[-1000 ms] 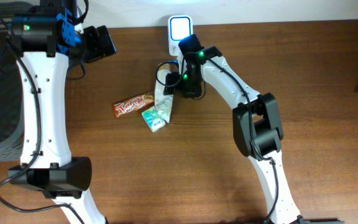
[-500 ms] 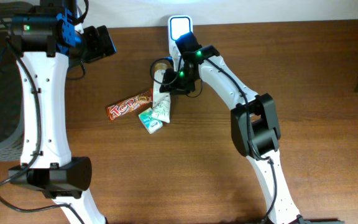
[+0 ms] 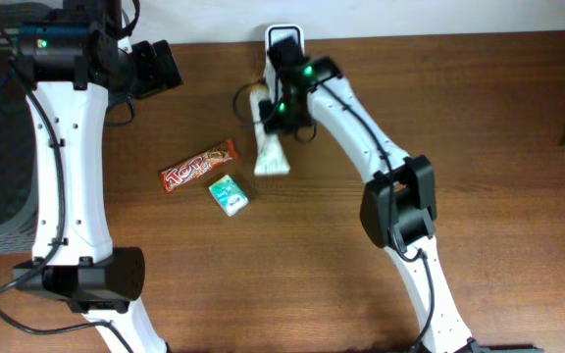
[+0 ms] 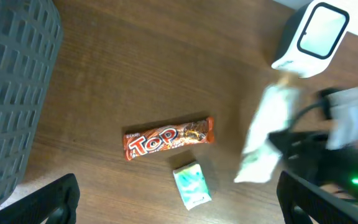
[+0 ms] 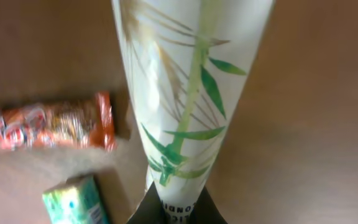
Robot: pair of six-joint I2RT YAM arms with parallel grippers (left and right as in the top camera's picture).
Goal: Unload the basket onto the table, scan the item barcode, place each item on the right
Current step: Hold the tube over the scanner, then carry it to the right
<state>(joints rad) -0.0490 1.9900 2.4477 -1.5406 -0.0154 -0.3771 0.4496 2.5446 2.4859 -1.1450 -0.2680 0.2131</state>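
The right end effector (image 3: 279, 110) is clamped shut on the middle of the white bamboo-print pouch (image 3: 272, 155), just in front of the scanner (image 3: 283, 41) at the surface's far edge. The pouch's long axis runs far-to-near, with the wide end toward the near edge. The left end effector (image 3: 160, 67) is spread wide, holding nothing.

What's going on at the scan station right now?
The right gripper is shut on a white tube with a bamboo print, holding it just in front of the scanner. The left gripper hangs open off to the side, holding nothing. A Top candy bar and a small green pack lie on the table.
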